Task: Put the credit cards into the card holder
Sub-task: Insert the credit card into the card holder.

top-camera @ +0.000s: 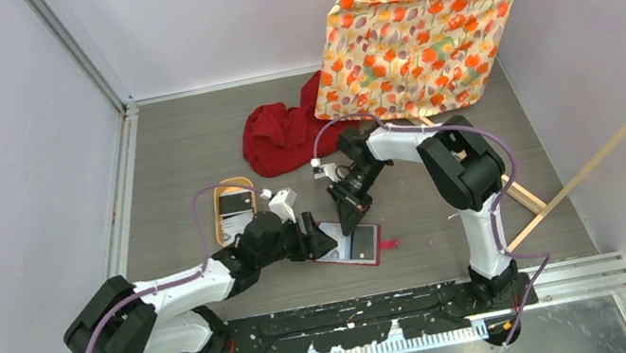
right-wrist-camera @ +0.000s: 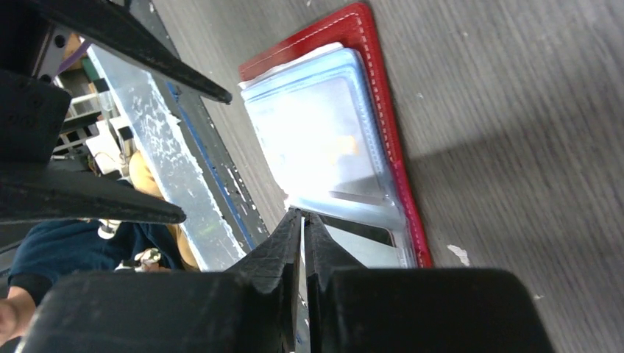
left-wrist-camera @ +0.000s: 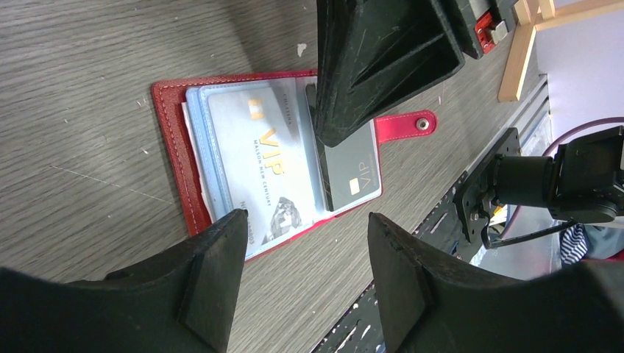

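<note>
**Fig. Open card holder flanked by two claws**

The card holder lies open and flat on the grey table, near the front rail. Its snap tab points right, and tabletop shows past all four of its edges. A whitish card sits in the clear pocket. A dark card lies on the tab-side half, within the holder's outline. The right gripper has its tips at one end of the dark card, jaws almost together. Whether they pinch it cannot be told. The left gripper hovers at the holder's opposite edge, jaws wide, holding nothing. A tan tray with more cards stands to the left, and a red cloth lies well behind.
</note>
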Robot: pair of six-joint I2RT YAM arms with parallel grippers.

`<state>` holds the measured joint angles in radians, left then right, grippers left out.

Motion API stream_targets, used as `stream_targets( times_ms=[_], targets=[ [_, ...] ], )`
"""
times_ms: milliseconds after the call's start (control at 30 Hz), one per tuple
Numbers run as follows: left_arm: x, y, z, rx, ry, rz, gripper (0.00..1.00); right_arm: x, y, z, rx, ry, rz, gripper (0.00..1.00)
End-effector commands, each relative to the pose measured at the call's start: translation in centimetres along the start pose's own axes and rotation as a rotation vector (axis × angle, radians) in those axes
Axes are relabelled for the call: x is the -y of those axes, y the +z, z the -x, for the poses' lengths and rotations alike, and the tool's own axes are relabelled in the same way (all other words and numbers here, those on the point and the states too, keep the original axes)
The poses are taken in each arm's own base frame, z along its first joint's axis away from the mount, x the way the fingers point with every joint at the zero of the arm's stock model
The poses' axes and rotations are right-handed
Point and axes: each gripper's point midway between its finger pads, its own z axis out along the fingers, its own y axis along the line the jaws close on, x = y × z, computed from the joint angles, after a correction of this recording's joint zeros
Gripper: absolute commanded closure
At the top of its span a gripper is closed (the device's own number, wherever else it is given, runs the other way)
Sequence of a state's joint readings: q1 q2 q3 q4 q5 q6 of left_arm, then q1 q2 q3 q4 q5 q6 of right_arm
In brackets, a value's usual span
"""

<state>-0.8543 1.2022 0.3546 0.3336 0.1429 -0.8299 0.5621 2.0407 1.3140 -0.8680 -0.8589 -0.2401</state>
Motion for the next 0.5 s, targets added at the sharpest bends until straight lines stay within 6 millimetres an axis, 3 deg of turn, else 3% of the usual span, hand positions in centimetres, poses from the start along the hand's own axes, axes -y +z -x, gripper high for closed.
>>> stream_targets(
  times_ms=[0,267,467],
  targets=[
    [1.6,-0.3,1.5,0.050,0.015,-0.066,0.38,-2.3,-1.3,1.1,0.040,-0.080,0.068,0.89],
    [1.5,-0.3,1.3,0.050,0.007,-0.067,0.37,2.3,0.3,1.1,0.018,0.041,-0.143,0.90],
    [1.2,-0.2,1.2,0.047,0.005,-0.058,0.36,3.4,1.2,0.5,-0.033,0.057,-0.201,0.90]
  ],
)
